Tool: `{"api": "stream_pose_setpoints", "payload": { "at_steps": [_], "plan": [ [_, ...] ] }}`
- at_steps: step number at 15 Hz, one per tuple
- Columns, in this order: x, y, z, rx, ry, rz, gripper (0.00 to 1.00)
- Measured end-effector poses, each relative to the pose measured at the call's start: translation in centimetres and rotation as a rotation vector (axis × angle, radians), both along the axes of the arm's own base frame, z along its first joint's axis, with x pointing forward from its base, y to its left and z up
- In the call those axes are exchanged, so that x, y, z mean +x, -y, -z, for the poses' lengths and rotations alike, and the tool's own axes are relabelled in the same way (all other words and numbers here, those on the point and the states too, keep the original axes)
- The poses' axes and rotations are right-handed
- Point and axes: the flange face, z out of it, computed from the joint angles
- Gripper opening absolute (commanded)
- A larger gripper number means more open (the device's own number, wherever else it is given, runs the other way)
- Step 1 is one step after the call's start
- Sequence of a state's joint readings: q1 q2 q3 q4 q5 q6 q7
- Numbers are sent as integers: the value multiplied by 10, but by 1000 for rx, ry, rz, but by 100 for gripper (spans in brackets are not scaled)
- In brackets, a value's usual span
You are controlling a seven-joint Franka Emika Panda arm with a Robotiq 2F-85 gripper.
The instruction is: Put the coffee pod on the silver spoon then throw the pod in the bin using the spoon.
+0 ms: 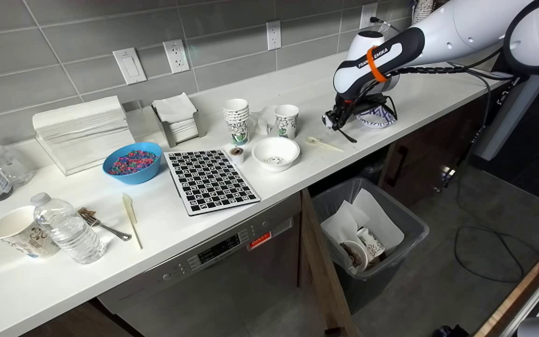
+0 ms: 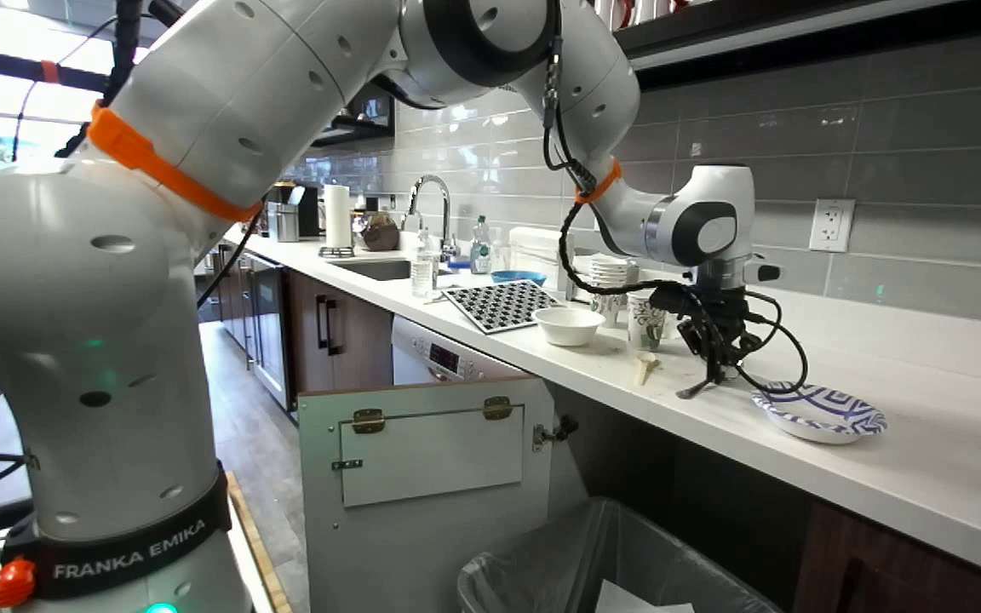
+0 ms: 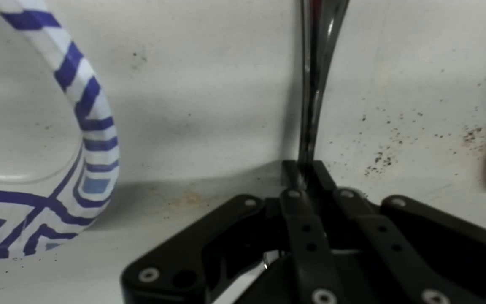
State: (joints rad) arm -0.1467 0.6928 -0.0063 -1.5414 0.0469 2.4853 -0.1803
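My gripper [image 3: 306,173] is shut on the silver spoon [image 3: 317,63], which points away from the fingertips in the wrist view. Its widening end juts from the gripper [image 1: 338,127] close over the counter in an exterior view [image 1: 348,137], and also shows in an exterior view [image 2: 695,390]. The part between and behind the fingers is hidden. The coffee pod [image 1: 236,156], a small white cup with a brown top, stands beside the white bowl; it is out of the wrist view. The dark grey bin [image 1: 417,234] with a clear-white liner stands below the counter, also in an exterior view [image 2: 490,575].
A blue-patterned paper bowl [image 3: 95,139] lies beside the gripper. A pale wooden spoon [image 1: 328,144], a white bowl [image 1: 276,154], paper cups [image 1: 287,121] and a checkered board [image 1: 211,180] are along the counter. An open cabinet door [image 2: 427,485] stands beside the bin.
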Motion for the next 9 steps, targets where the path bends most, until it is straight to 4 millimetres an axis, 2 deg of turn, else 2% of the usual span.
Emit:
{"api": "stream_pose_setpoints", "payload": {
  "at_steps": [9],
  "plan": [
    [1, -3, 0, -32, -4, -29, 2]
  ]
}}
